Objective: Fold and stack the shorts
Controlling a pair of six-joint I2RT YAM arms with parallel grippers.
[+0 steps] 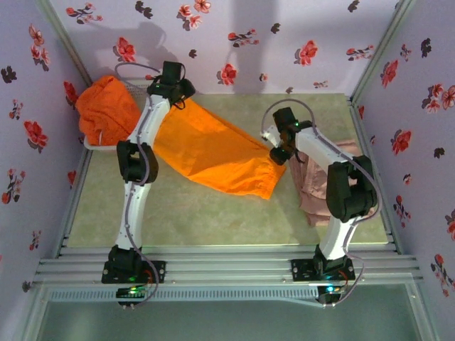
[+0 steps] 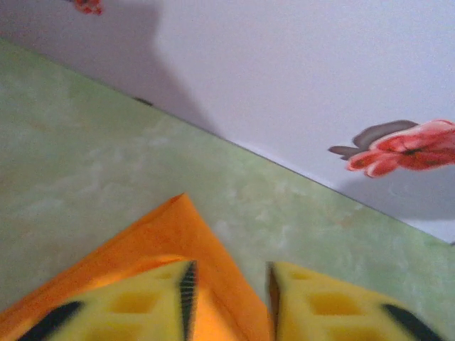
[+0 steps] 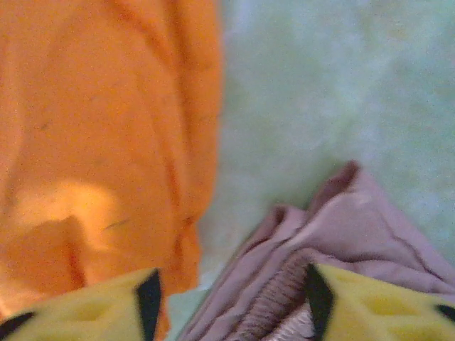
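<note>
In the counter's (image 1: 213, 213) far-left corner a basket (image 1: 91, 144) holds bunched orange shorts (image 1: 106, 106). Just beside it, near the far edge, the left tool (image 2: 231, 277) is over a corner of the flat orange shorts (image 1: 213, 153), its jaws partly apart and gripping nothing. Those shorts lie spread diagonally across the counter's middle. At their right end the right tool (image 3: 231, 284) stands wide and empty, one finger over the orange hem, the other over the pink shorts (image 1: 323, 185) heaped along the right edge.
</note>
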